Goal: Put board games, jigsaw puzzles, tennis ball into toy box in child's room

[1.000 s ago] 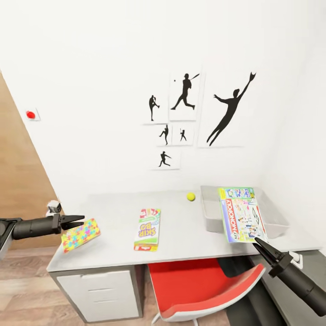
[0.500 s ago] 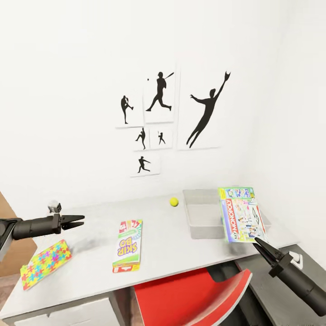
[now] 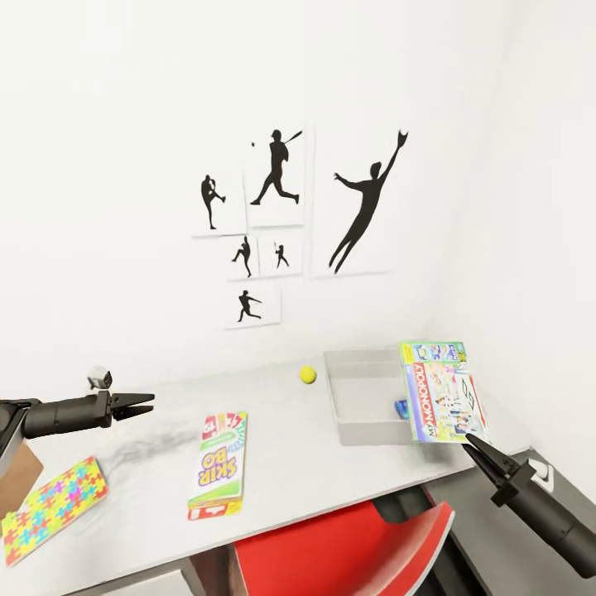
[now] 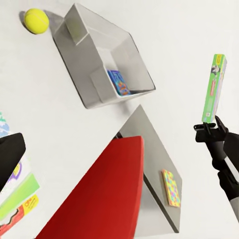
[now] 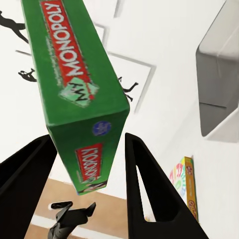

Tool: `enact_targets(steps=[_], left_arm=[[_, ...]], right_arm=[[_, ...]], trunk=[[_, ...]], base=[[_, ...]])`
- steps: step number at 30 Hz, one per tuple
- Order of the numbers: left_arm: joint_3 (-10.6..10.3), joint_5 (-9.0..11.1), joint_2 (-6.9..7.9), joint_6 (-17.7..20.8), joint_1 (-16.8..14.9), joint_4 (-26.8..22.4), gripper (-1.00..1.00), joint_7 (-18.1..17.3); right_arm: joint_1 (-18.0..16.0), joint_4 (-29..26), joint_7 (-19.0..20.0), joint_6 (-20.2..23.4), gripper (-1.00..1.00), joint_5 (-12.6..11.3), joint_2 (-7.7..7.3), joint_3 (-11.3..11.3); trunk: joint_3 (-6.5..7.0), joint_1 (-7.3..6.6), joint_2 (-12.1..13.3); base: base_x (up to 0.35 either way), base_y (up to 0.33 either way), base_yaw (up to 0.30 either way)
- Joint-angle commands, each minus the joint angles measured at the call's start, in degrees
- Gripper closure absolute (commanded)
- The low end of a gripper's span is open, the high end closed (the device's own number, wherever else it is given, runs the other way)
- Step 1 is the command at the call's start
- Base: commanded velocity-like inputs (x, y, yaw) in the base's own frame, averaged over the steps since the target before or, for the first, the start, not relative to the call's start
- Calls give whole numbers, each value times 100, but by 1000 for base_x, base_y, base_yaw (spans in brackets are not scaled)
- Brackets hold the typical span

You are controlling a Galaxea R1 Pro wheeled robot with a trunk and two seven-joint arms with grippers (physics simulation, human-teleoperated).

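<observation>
My right gripper (image 3: 478, 447) clamps the Monopoly box (image 3: 440, 391) by its near end, upright, long axis pointing up-and-away beside the toy box (image 3: 364, 397); my left gripper (image 3: 142, 404) hangs empty, wide open.

The upright green-edged game box (image 3: 442, 393) reads "MY MONOPOLY" on its face and "MONOPOLY" along its edge. The flat box (image 3: 218, 463) near the table's (image 3: 298, 472) front edge reads "SKIP BO".

We are in a child's bedroom at home: white walls carry black sports pictures (image 3: 273, 215), and a pale desk (image 3: 314, 447) holds a card game (image 3: 217, 463), a jigsaw (image 3: 51, 509) and a tennis ball (image 3: 308, 375), with a red chair (image 3: 339, 546) tucked under.
</observation>
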Motion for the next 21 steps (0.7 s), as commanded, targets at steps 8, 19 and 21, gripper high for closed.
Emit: enact_targets(steps=[8,19,21], left_arm=[[2,-3,1,59,-5,0,-100,-23],[-2,-3,1,55,-5,0,-100,-23],[-3,-3,1,58,-5,0,-100,-23]], right_arm=[[-7,0,43,-18,100,34,19,-6],[-7,0,44,-24,100,51,22,-9],[-7,0,44,-24,100,54,22,-9]], trunk=[[-13,5,-13],[-13,5,-13],[-13,5,-13]], base=[[147,0,0],[113,0,0],[13,0,0]])
